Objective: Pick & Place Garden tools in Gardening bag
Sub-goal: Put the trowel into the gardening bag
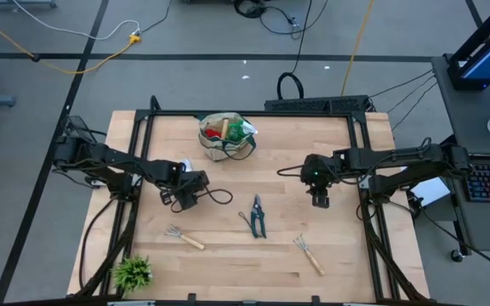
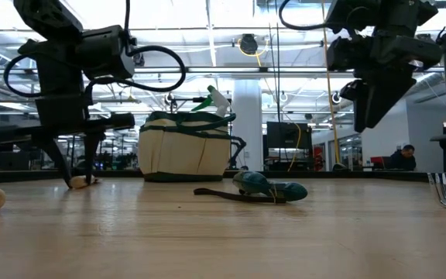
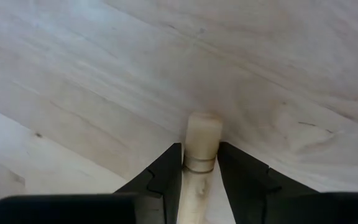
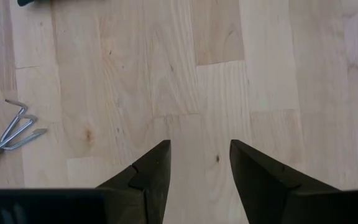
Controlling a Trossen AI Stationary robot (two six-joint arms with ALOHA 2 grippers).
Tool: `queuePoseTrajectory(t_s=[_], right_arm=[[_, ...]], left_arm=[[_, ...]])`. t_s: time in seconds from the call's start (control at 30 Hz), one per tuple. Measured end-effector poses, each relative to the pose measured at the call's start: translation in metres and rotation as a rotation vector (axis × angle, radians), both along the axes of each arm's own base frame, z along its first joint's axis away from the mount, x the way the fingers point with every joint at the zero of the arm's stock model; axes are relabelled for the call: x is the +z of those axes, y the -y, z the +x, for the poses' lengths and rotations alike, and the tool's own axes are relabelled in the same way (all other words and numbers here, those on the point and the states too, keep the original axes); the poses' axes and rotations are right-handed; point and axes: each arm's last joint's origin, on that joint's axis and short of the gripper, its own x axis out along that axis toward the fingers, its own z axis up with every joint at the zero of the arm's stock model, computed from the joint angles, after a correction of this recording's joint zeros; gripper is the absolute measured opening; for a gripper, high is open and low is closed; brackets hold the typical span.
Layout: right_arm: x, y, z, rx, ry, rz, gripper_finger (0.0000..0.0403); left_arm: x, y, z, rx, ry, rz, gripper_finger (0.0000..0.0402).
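Left wrist view: left tool [image 3: 200, 171] grips rounded pale wooden handle [image 3: 202, 140].

In the left wrist view only the rounded end of a wooden handle [image 3: 202, 146] shows between the jaws; the rest runs off the picture's edge, and the tool head cannot be told. From above, the left gripper [image 1: 187, 189] covers that tool, and what fills the bag [image 1: 225, 136] at twelve o'clock on the surface [image 1: 330, 255] is too small to sort. The hand rake [image 4: 8, 134] in the right wrist view is cut off, handle mostly unseen.
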Motion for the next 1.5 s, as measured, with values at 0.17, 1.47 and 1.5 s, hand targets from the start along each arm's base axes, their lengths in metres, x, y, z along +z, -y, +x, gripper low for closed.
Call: queuePoseTrajectory(t_s=[0.17, 1.47, 1.5], right_arm=[[0.001, 0.0, 0.002, 0.0, 0.021, -0.001, 0.0155], [0.001, 0.0, 0.003, 0.001, 0.032, -0.002, 0.0155], [0.001, 0.0, 0.003, 0.001, 0.032, -0.002, 0.0155]], left_arm=[[0.0, 0.0, 0.002, 0.061, 0.024, -0.006, 0.007], [0.143, -0.011, 0.101, 0.478, 0.599, -1.089, 0.0058], [0.147, -0.012, 0.103, 0.476, 0.63, -1.11, 0.0058]])
